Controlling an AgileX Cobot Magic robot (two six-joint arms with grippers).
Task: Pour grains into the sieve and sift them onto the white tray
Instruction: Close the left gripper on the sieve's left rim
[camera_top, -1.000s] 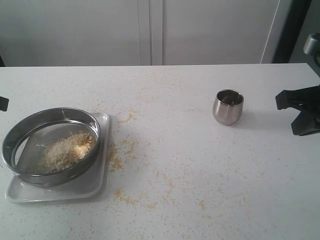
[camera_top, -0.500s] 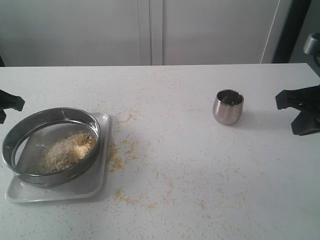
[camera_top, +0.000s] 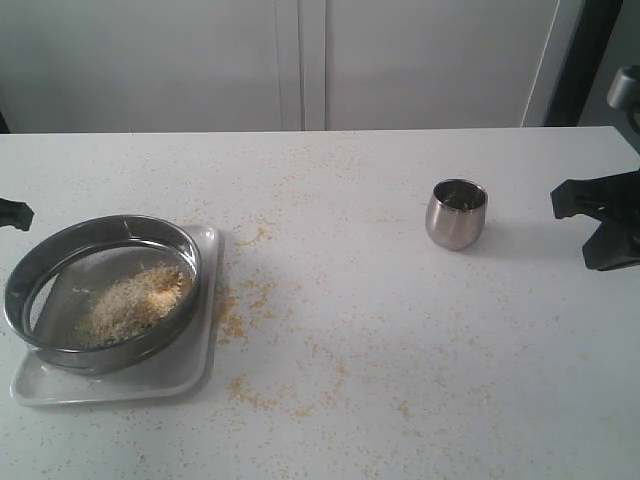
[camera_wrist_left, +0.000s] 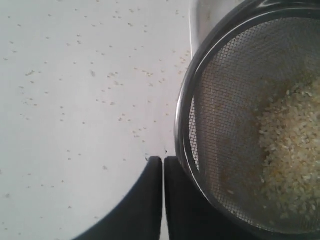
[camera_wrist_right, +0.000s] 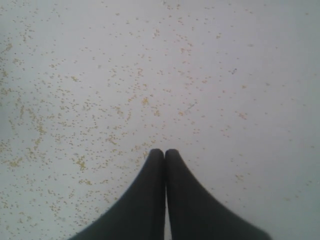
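The sieve (camera_top: 120, 355) sits on the white tray (camera_top: 120, 387) at the left of the bench (camera_top: 420, 340), with a heap of grains (camera_top: 130, 300) on its mesh and more strewn over the bench. The left fingers (camera_wrist_left: 150, 192) hang just beside the sieve's rim, pressed almost together and holding nothing. The right fingers (camera_wrist_right: 150, 192) are closed and empty above the bench, apart from the steel cup (camera_top: 457, 214).

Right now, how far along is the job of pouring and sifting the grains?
Pouring looks done: the grains lie heaped in the sieve, which sits on the white tray, and the steel cup stands upright alone. In hand: nothing; the left tool is shut beside the sieve's rim, the right tool shut over the table. Left: sifting, since the heap sits on the mesh.
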